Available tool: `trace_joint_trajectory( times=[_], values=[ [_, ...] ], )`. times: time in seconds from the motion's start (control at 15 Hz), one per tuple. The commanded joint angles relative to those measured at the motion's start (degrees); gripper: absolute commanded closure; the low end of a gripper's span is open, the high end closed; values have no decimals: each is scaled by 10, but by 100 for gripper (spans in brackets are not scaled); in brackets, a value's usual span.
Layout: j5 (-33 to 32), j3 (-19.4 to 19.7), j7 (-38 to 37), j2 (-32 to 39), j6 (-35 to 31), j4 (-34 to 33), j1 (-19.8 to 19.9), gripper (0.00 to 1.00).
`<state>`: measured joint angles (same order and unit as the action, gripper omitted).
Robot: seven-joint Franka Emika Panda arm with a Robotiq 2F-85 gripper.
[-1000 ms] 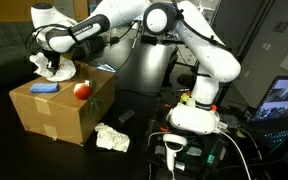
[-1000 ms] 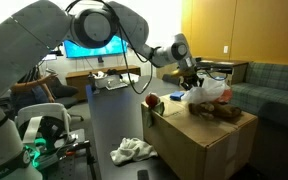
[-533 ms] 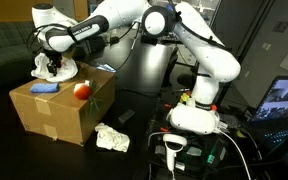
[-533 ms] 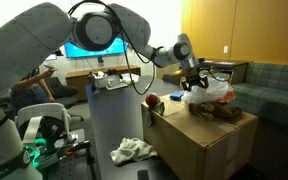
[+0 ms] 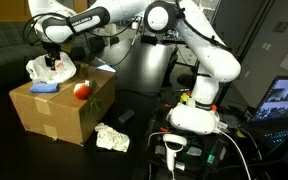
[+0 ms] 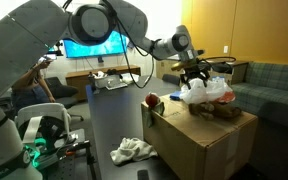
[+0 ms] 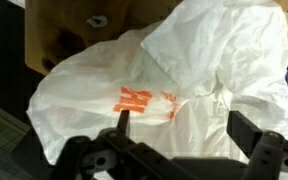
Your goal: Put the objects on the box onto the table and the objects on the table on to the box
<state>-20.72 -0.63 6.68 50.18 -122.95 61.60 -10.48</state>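
Lifted since a second ago, the jaws now stand spread just above the white plastic bag. The bag sits crumpled, with orange print, at the left rear of the box, a brown taped carton on the dark worktop. Beside the bag lie a blue item, too blurred to identify, and a red apple. The arm arches over from its base at right, wrist pointing down.

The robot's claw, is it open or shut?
Open. In the wrist view the gripper holds its fingers wide apart above the white plastic bag, pinching nothing.
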Motion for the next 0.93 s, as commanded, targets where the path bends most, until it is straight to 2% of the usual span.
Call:
trace_joint_trajectory(
  times=[0.0, 0.87],
  values=[
    [5, -1, 20, -53, 4, 46, -11, 0],
    [3, -35, 73, -57, -6, 105, -51, 0]
  ],
)
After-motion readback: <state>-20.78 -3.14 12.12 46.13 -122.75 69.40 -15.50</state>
